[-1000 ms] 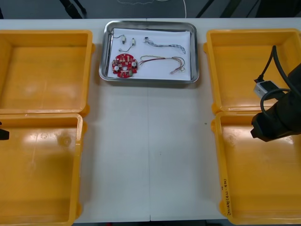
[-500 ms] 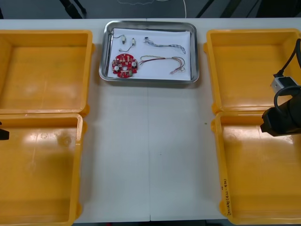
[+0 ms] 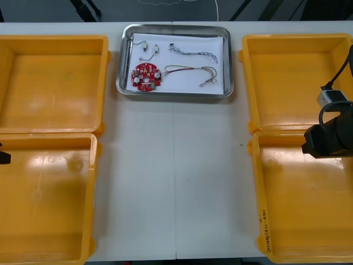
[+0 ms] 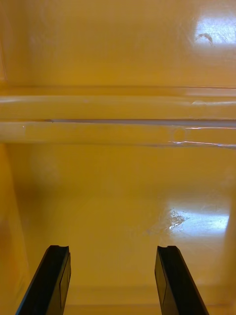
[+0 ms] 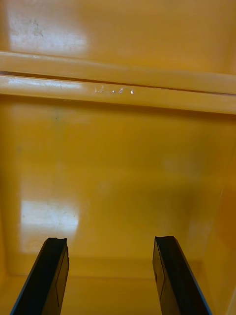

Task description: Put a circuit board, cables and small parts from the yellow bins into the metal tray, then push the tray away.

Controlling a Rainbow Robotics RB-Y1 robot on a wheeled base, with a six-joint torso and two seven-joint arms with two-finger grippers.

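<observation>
The metal tray (image 3: 174, 93) sits at the table's far middle, white inside. In it lie a round red circuit board (image 3: 145, 75), a red and yellow cable (image 3: 190, 72), a blue and white cable (image 3: 193, 52) and two small metal parts (image 3: 150, 49). My right arm (image 3: 330, 138) hangs over the right bins at the edge. In the right wrist view my right gripper (image 4: 112, 275) is open above bare bin floor. My left gripper (image 5: 109, 273) is open too, over the near left bin's floor.
Two yellow bins stand on the left (image 3: 52, 83) (image 3: 47, 199) and two on the right (image 3: 292, 77) (image 3: 303, 204), all with bare floors. Between them runs a strip of white table (image 3: 176, 176). A sliver of the left arm (image 3: 3, 157) shows at the left edge.
My right arm has drawn back toward the right edge, then settled slightly inward. The tray and its contents have not moved.
</observation>
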